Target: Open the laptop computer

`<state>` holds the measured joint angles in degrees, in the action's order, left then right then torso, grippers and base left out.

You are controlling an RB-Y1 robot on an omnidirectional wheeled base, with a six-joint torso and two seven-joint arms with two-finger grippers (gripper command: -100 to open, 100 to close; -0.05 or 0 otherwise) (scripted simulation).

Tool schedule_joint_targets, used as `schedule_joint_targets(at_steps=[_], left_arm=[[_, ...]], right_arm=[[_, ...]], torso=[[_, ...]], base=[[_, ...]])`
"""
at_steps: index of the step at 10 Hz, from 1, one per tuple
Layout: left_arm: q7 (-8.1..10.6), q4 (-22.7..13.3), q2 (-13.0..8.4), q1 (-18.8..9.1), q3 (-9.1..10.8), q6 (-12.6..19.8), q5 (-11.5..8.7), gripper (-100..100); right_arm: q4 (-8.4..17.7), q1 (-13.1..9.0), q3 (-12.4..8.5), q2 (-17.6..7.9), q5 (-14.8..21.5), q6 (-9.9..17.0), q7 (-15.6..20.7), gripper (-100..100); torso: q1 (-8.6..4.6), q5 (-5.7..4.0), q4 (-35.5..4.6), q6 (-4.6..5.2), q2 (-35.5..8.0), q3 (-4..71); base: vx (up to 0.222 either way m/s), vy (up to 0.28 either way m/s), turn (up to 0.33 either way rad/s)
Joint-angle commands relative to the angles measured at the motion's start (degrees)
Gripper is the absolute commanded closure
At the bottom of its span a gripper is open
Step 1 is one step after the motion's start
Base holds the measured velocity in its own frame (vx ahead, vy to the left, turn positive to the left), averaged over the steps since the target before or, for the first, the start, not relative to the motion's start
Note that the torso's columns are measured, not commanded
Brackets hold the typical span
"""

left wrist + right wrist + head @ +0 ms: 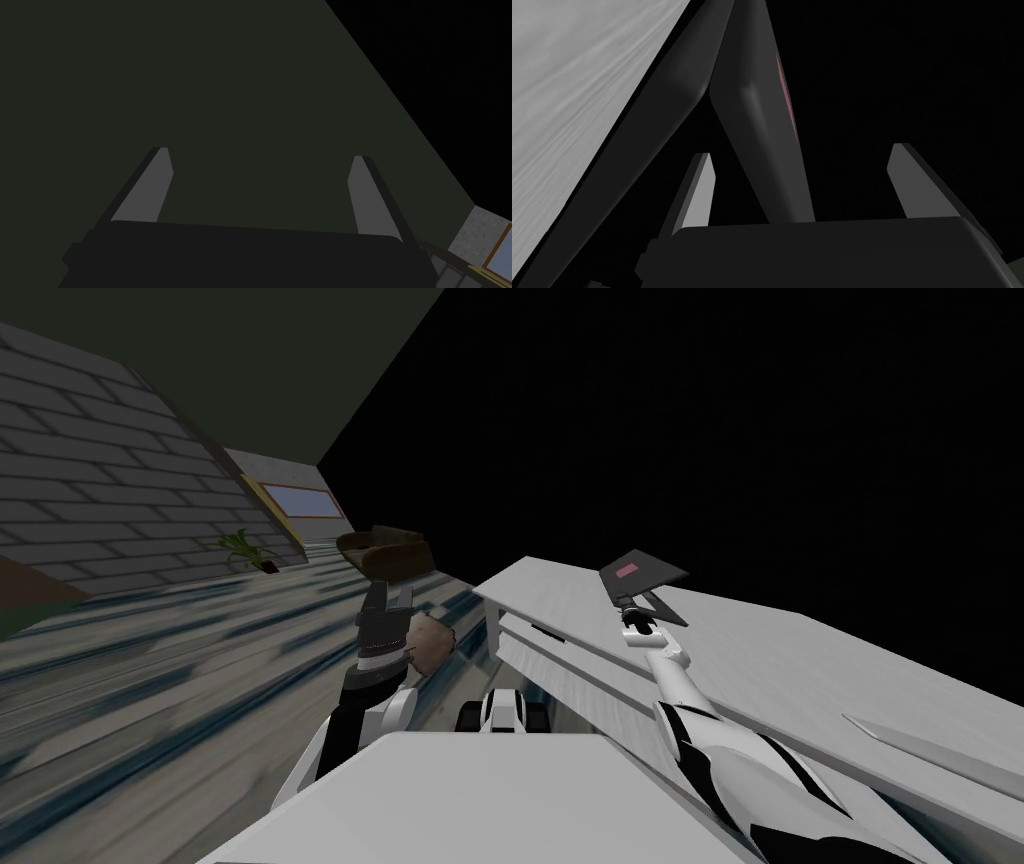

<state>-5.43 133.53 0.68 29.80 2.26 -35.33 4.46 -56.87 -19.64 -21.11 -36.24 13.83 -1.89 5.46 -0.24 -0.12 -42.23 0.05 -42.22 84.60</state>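
Head view places the laptop (pixel 640 580) on the far part of a pale grey desk (pixel 800 658), close to the back edge where a black area begins. The laptop is a thin, dark, matte slab. Its lid (pixel 640 566) is tilted up off the base (pixel 668 608) and carries a small pink rectangle (pixel 626 571). The desk top is flat, with faint streaks along it like wood grain, and its long straight front edge faces me. A broad stretch of desk top runs off to the right of the arm. The right gripper (pixel 632 614) sits at the laptop's near side, at the gap between lid and base.

Right wrist view adds the close detail. The lid rises from the gripper's dark body as a smooth panel with a rounded corner, the pink patch running as a sliver along one face. The base lies flat on the streaked desk beside it, meeting the lid at a narrow angle. The lid stands between the two grey fingers (pixel 699 195), nearer one than the other, and they stand wide apart with neither pressing it.

The left gripper (pixel 388 593) is raised over the streaked plank floor (pixel 150 688), just beside a brown rounded cushion (pixel 432 643) and well apart from the desk. Left wrist view shows its blade-like fingers spread wide with nothing between them.
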Motion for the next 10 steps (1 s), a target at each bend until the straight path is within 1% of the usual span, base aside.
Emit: schedule_joint_targets(at_steps=[1, 4, 5, 6, 10], left_arm=[[0.00, 0.00, 0.00, 0.00, 0.00, 0.00, 0.00, 0], [0.00, 0.00, 0.00, 0.00, 0.00, 0.00, 0.00, 0], [0.00, 0.00, 0.00, 0.00, 0.00, 0.00, 0.00, 0], [0.00, 0.00, 0.00, 0.01, 0.00, 0.00, 0.00, 0], [0.00, 0.00, 0.00, 0.01, 0.00, 0.00, 0.00, 0]], right_arm=[[0.21, -2.03, 0.74, -2.25, -0.22, 3.29, -0.67, -100], [-0.33, -3.42, 1.47, -4.11, -0.49, 6.21, -1.31, -100], [-0.38, -2.74, 1.44, -3.84, -0.63, 5.61, -1.27, -100], [-0.30, -2.78, 1.52, -3.94, -0.68, 5.84, -1.38, 0], [-0.18, -2.63, 1.55, -3.81, -0.69, 5.91, -1.39, 0]], torso=[[0.16, 0.09, -0.05, -0.06, -0.06, -0.03], [0.32, 0.15, -0.05, -0.06, -0.02, -0.01], [0.30, 0.22, -0.11, -0.06, -0.04, -0.01], [0.32, 0.21, -0.10, -0.04, -0.03, -0.01], [0.30, 0.20, -0.11, -0.07, -0.10, -0.05]], base=[[-0.089, -0.009, 0.108], [-0.063, 0.003, 0.063], [-0.022, -0.004, 0.011], [0.000, 0.000, 0.000], [0.000, 0.000, 0.000]])
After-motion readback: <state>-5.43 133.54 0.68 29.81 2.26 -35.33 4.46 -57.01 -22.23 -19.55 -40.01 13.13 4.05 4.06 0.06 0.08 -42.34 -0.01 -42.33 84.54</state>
